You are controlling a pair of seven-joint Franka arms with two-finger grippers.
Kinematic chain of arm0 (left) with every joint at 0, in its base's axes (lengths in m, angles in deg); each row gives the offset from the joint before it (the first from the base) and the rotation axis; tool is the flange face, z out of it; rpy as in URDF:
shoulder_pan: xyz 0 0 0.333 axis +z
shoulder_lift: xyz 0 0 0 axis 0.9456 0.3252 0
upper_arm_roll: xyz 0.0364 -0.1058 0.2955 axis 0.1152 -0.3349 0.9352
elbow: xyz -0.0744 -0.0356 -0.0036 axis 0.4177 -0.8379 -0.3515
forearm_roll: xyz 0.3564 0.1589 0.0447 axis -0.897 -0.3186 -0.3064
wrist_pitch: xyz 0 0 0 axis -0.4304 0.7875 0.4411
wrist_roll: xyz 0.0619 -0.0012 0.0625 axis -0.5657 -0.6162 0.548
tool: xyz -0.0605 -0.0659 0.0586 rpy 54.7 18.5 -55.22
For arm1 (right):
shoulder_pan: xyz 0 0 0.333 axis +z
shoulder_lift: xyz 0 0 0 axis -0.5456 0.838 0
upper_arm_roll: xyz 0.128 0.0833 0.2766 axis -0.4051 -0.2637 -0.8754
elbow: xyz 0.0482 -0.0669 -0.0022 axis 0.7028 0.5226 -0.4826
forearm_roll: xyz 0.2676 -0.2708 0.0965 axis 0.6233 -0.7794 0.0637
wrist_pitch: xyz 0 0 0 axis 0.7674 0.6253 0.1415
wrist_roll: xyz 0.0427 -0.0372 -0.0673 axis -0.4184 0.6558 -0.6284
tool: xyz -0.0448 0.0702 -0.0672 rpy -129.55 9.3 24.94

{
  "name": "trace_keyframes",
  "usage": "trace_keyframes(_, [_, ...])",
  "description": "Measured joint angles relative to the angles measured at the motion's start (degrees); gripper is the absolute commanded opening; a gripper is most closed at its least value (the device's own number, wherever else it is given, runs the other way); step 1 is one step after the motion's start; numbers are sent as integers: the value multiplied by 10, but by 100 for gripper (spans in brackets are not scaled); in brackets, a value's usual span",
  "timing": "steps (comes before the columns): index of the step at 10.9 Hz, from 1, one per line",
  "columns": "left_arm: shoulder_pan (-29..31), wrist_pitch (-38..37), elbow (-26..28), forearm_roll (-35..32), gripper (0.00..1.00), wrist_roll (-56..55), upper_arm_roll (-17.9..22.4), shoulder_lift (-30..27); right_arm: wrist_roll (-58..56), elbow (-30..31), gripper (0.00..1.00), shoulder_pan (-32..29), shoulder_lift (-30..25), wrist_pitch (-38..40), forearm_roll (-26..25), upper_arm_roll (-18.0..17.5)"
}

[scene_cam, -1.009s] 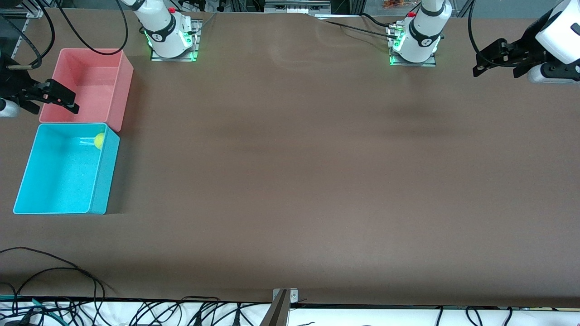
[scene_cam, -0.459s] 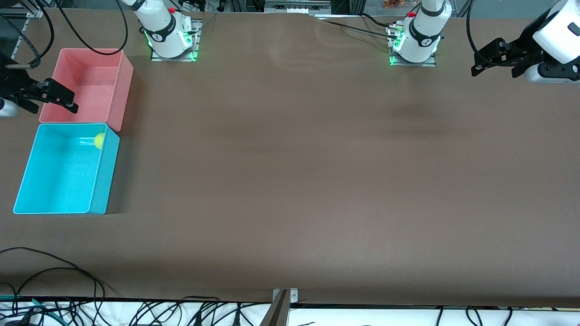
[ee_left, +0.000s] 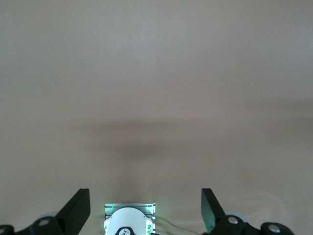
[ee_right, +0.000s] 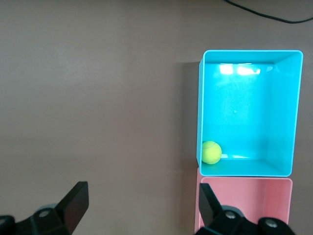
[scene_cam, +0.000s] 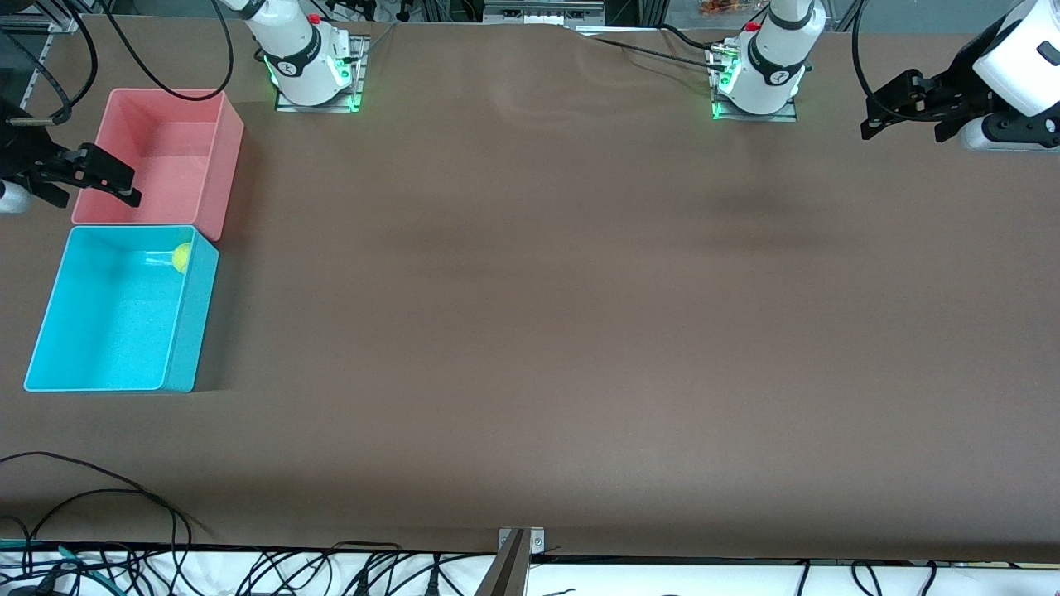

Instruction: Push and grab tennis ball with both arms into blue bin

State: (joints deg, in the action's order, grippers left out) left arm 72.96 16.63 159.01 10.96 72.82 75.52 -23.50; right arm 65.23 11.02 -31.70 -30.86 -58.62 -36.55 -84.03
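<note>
Brown bench (scene_cam: 530, 331): ball (scene_cam: 180, 257) seen in blue bin (scene_cam: 50, 314) corner beside pink bin (scene_cam: 228, 157). Left hand (scene_cam: 876, 116), right hand (scene_cam: 112, 178) held raised, both spread, empty.

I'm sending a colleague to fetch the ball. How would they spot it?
Two bins sit side by side at the right arm's end of the table. In the blue bin, nearer the front camera than the pink bin, the tennis ball rests in the corner nearest the pink bin: small, yellow-green.
</note>
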Motion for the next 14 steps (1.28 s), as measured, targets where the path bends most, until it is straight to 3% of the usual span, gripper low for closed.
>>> trace_keyframes(14, [0,0,0,0,100,0,0,0,-2,0,100,0,3,0,0,10])
